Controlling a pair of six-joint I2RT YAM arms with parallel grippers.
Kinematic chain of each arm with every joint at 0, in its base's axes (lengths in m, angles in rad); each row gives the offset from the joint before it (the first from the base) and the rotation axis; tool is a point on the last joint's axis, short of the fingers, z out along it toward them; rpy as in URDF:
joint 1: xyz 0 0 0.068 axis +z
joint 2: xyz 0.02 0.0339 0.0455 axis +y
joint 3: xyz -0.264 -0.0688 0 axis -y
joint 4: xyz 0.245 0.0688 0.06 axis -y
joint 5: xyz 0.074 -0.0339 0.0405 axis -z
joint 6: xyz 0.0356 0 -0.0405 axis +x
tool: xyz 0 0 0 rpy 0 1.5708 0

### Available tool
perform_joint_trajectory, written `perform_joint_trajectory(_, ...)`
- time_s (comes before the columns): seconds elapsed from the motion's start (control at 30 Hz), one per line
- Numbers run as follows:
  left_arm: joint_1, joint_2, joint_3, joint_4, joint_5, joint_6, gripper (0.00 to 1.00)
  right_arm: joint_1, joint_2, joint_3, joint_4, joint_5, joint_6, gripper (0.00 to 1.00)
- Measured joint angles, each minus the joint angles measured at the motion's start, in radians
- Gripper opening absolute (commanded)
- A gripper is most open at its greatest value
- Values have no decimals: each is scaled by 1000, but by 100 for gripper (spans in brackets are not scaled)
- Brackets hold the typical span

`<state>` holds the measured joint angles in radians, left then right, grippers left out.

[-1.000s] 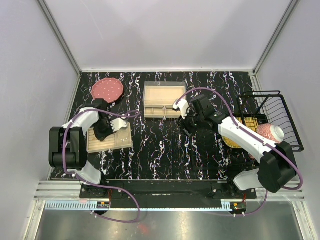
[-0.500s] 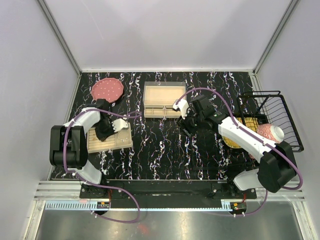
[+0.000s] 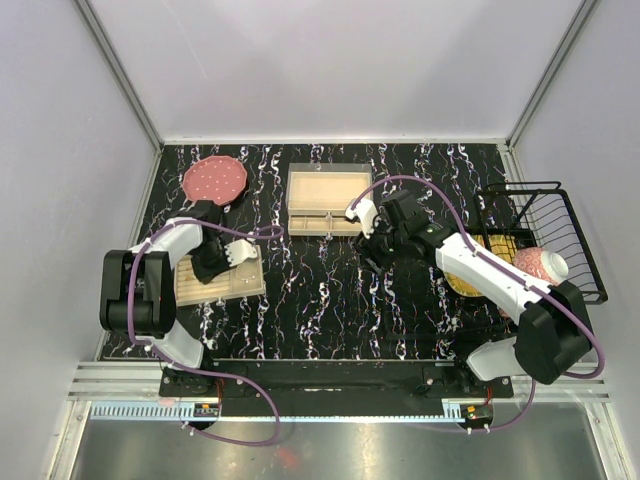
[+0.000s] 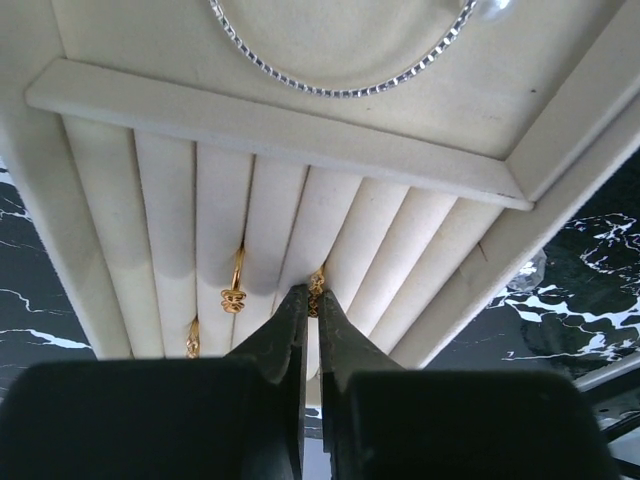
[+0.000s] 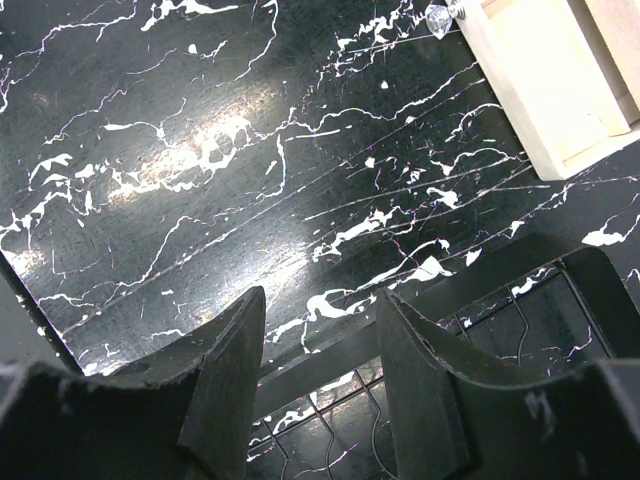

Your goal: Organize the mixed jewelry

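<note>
My left gripper is shut on a small gold ring and holds it at a slot between the rolls of the beige tray. Two more gold rings sit in slots to its left. A silver chain lies in the tray's upper compartment. In the top view the left gripper is over that tray at the left. My right gripper is open and empty above the black tabletop, just in front of the beige box. A clear crystal piece lies beside the box's corner.
A pink plate sits at the back left. A black wire basket stands at the right, with a yellow item and a pink ball by it. A dark wire grid shows under the right fingers.
Both arms have barely moved. The left gripper has shifted slightly over the tray and stays shut.
</note>
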<state>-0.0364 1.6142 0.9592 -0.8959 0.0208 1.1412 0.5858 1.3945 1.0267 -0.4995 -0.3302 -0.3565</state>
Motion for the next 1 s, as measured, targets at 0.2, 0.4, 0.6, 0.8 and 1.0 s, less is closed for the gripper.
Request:
perform_joint_trajectory(0.2, 0, -7, -5, 13, -1, -13, 17, 0, 8, 2, -3, 0, 1, 54)
perform_joint_trajectory(0.4, 2, -12, 10, 3, 5, -34, 21, 0, 10, 6, -17, 2, 1, 54)
perform_joint_trajectory(0.6, 2, -48, 100, -35, 39, -50, 26, 0, 10, 31, -23, 8, 2, 56)
perform_joint_trajectory(0.8, 6, -135, 158, -77, 94, -67, 30, 0, 13, 88, -50, -2, -3, 59)
perform_joint_trajectory(1.0, 53, -172, 220, -121, 240, -154, 33, 27, 94, 224, -92, 9, -21, 62)
